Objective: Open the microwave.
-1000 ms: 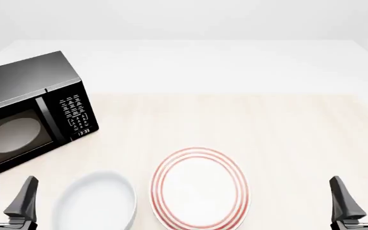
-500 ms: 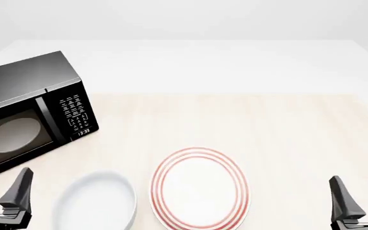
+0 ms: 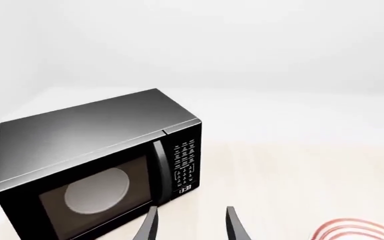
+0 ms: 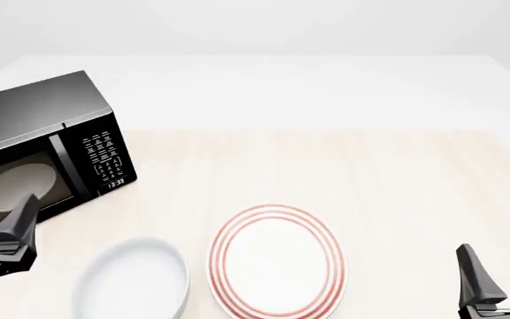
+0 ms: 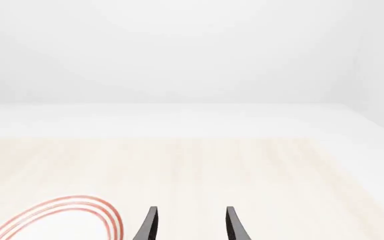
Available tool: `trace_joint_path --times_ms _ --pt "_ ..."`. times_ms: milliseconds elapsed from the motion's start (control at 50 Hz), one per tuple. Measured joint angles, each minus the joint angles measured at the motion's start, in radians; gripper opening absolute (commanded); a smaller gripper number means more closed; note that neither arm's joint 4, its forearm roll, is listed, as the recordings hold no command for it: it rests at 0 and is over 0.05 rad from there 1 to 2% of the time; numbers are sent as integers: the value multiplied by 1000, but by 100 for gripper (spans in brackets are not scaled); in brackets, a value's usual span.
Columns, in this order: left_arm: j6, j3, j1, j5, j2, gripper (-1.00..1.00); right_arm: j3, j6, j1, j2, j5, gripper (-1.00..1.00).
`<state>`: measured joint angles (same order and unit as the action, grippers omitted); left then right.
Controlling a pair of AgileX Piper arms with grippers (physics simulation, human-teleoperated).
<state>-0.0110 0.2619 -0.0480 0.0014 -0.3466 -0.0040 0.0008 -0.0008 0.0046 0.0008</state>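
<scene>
The black microwave [image 4: 34, 126] stands at the table's far left, angled, with its door shut. Its vertical bar handle [image 4: 58, 166] runs between the window and the keypad [image 4: 103, 156]. In the left wrist view the microwave [image 3: 92, 150] fills the near field, with the handle [image 3: 158, 170] just beyond my left gripper [image 3: 190, 224], which is open and empty. From the front only one left finger [image 4: 20, 222] shows, in front of the door's lower part. My right gripper [image 4: 494, 256] is open and empty at the near right.
A white plate with red rings [image 4: 275, 262] lies near the front middle, and also shows in the right wrist view [image 5: 65, 215]. A white bowl [image 4: 135, 279] sits to its left, close to the left gripper. The light wood tabletop [image 4: 370, 173] stretches to the right.
My left gripper has moved forward and left, from beside the bowl up to the front of the microwave door. The right gripper has stayed still.
</scene>
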Motion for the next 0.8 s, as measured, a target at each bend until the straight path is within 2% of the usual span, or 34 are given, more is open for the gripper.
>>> trace_joint_path --times_ms 340,800 --pt "-10 26 -4 -86 -187 100 0 0 0 0 0 100" --pt "-2 24 -46 -150 -289 100 0 0 0 0 0 100"
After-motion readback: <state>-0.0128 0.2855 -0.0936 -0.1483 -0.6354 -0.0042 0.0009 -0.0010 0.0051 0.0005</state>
